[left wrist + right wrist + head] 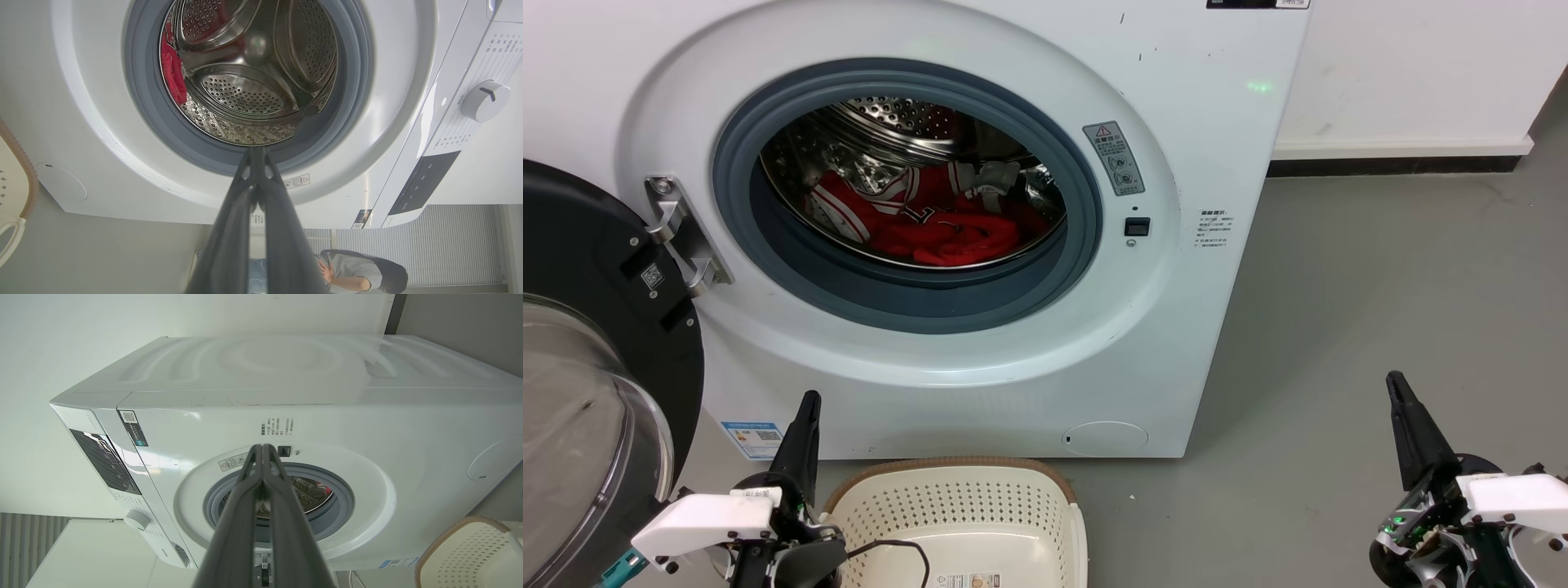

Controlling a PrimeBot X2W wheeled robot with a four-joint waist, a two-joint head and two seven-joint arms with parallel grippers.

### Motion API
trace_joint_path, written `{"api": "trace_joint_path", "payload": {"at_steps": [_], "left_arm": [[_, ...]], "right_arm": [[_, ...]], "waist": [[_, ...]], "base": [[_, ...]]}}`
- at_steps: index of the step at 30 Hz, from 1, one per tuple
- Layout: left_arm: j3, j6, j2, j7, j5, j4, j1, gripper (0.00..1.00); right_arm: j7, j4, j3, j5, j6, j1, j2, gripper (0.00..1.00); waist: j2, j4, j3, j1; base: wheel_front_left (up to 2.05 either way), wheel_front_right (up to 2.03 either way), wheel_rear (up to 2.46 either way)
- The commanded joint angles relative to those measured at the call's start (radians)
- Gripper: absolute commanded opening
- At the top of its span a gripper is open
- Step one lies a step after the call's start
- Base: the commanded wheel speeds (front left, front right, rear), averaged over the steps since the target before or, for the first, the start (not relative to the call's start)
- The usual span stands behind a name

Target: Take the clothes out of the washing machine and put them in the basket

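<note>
The white washing machine (1192,122) stands open, its black-rimmed glass door (572,408) swung out to the left. Red clothes (939,224) with white striped trim lie in the steel drum, a whitish-grey piece (990,178) on top of them. A strip of red cloth (172,71) shows in the left wrist view. The cream basket (964,506) sits on the floor below the opening, nothing in the part I see. My left gripper (805,404) is shut, beside the basket's left rim. My right gripper (1398,384) is shut, over the floor far to the right.
Grey floor (1339,343) spreads to the right of the machine up to a white wall with a dark skirting. A black cable (907,549) loops over the basket's near edge. A person (351,273) in a grey top shows in the left wrist view.
</note>
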Motion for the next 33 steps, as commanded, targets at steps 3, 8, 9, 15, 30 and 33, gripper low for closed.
{"api": "trace_joint_path", "payload": {"at_steps": [3, 8, 9, 15, 30, 33], "left_arm": [[0.002, -0.002, -0.003, 0.001, 0.0, -0.001, -0.006, 0.0], [0.002, -0.002, -0.003, 0.001, 0.0, -0.001, -0.006, 0.0], [0.002, -0.002, -0.003, 0.001, 0.0, -0.001, -0.006, 0.0], [0.0, 0.0, 0.0, 0.0, 0.0, 0.001, 0.0, 1.0], [-0.047, 0.0, 0.0, -0.065, 0.062, -0.031, -0.004, 1.0], [-0.048, 0.0, 0.0, -0.079, 0.109, -0.049, -0.006, 1.0]], "right_arm": [[0.0, 0.001, 0.001, -0.004, 0.0, -0.012, 0.003, 0.0], [0.0, 0.001, 0.001, -0.004, 0.0, -0.012, 0.003, 0.0], [0.0, 0.001, 0.001, -0.004, 0.0, -0.012, 0.003, 0.0], [0.0, 0.001, 0.0, 0.0, 0.0, 0.0, 0.0, 1.0], [-0.065, -0.03, 0.02, -0.101, 0.0, 0.031, 0.001, 1.0], [-0.078, -0.046, 0.019, -0.167, 0.0, 0.034, 0.001, 1.0]], "waist": [[0.0, 0.0, 0.0, 0.0], [0.0, 0.0, 0.0, 0.0], [0.0, 0.0, 0.0, 0.0], [0.0, 0.0, 0.0, 0.0], [0.0, -0.003, 0.002, 0.0], [0.0, -0.003, 0.002, 0.0]], "base": [[0.0, 0.0, 0.0], [0.0, 0.0, 0.0], [0.0, 0.0, 0.0], [0.0, 0.0, 0.0], [0.0, 0.0, 0.0], [0.0, 0.0, 0.0]]}}
